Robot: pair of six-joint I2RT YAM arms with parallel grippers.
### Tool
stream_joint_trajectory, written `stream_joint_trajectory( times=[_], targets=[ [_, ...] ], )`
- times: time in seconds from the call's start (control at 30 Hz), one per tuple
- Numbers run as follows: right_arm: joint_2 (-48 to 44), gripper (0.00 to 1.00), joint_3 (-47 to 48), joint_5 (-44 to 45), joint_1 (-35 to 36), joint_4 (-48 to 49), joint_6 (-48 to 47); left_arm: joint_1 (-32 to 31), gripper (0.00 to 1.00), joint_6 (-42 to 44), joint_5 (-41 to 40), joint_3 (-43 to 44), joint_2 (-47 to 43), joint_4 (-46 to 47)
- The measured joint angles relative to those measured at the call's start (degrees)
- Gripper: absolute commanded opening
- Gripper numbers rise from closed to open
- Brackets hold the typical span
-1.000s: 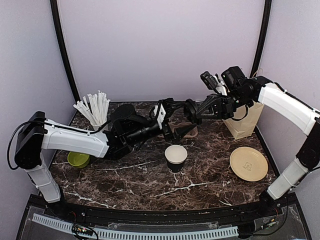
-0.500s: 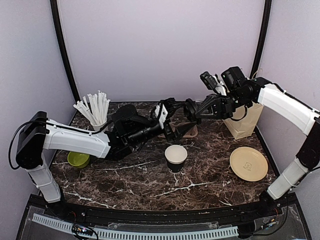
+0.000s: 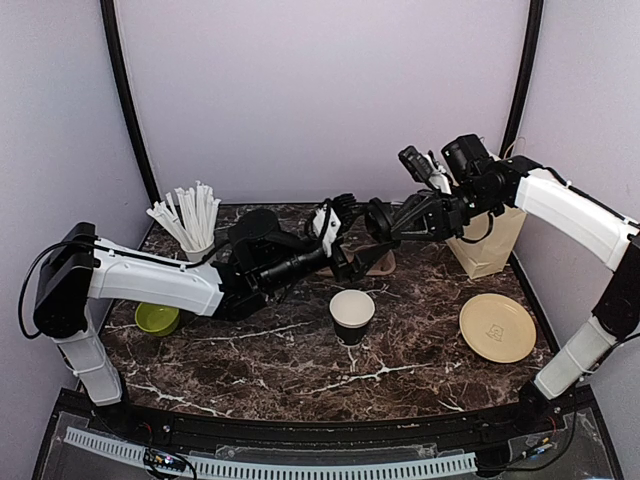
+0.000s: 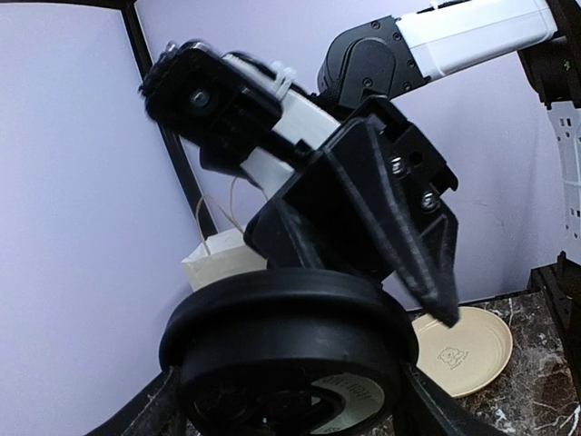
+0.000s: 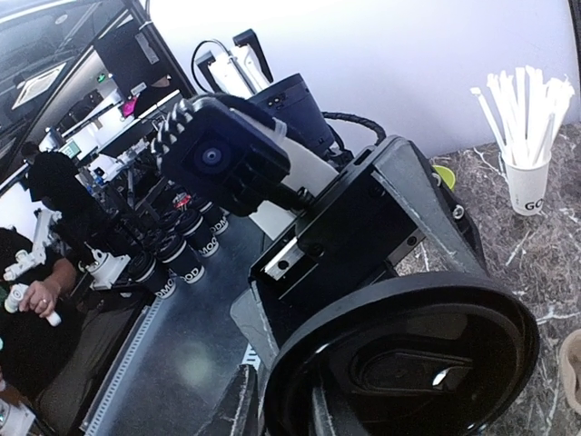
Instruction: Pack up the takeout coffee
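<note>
The takeout coffee cup (image 3: 352,315), dark sleeve with a white band, stands open and lidless mid-table. Its round black lid (image 3: 378,220) is in the air behind the cup, between both grippers. My right gripper (image 3: 386,222) is letting go of it on the right. My left gripper (image 3: 358,214) has come in from the left, its fingers (image 4: 416,386) against the lid's sides. The lid (image 4: 289,341) fills the bottom of the left wrist view, with the right gripper's fingers just above it. In the right wrist view the lid (image 5: 408,363) sits at my right gripper (image 5: 363,404), one finger (image 5: 241,409) showing.
A paper bag (image 3: 487,245) stands at the back right, with a tan plate (image 3: 497,327) in front of it. A cup of white straws (image 3: 190,225) and a lime-green bowl (image 3: 158,318) are at the left. A brown cardboard carrier (image 3: 378,262) lies under the grippers.
My left gripper has barely moved but is closing its fingers on the lid as my right gripper lets go. The right arm has barely moved.
</note>
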Motion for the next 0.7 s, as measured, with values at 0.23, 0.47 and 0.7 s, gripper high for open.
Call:
stream_joint_trajectory(
  times=[0.23, 0.47, 0.7],
  targets=[
    [-1.2, 0.47, 0.4, 10.1, -2.4, -7.2, -7.3, 0.0, 0.77, -1.6, -2.1, 0.1, -5.4, -14.0],
    [-9.4, 0.45, -5.0, 21.9, -11.0, -4.3, -7.7, 0.0, 0.75, -6.3, -3.1, 7.5, -13.4, -39.6],
    [-9.2, 0.36, -20.7, 40.9, -5.7, 8.7, -3.4, 0.0, 0.75, -12.0, -3.3, 16.6, -13.6, -67.1]
  ],
)
